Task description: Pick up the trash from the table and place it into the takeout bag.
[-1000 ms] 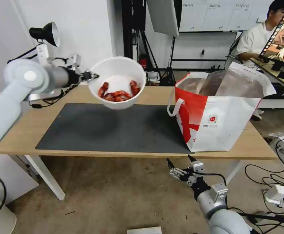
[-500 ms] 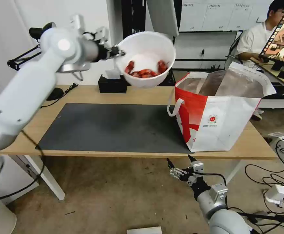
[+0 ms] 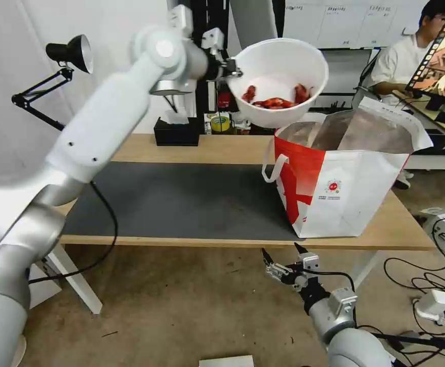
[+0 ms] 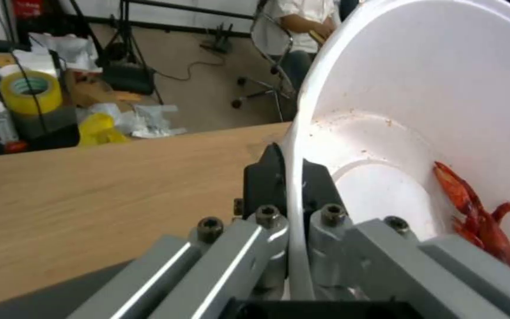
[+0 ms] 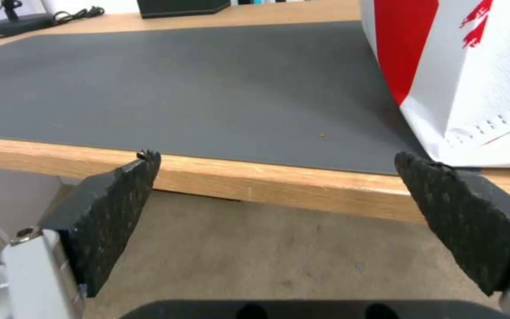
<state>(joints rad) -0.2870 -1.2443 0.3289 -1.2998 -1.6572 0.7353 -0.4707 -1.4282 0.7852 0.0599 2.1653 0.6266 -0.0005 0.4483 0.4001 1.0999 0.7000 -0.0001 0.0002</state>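
A white round bowl with red crayfish shells hangs tilted in the air, just above the left rim of the takeout bag. My left gripper is shut on the bowl's rim; the left wrist view shows the rim pinched between the fingers and shells inside. The white-and-red bag stands open on the right end of the table, foil lining showing. My right gripper hangs open below the table's front edge, parked; its pads stand wide apart.
A dark grey mat covers the table's middle. A black tissue box sits at the back edge. A black desk lamp stands at the far left. Cables and power bricks lie on the floor to the right.
My left arm has carried the bowl up and to the right, from over the mat to above the bag's left rim. The right arm has not moved.
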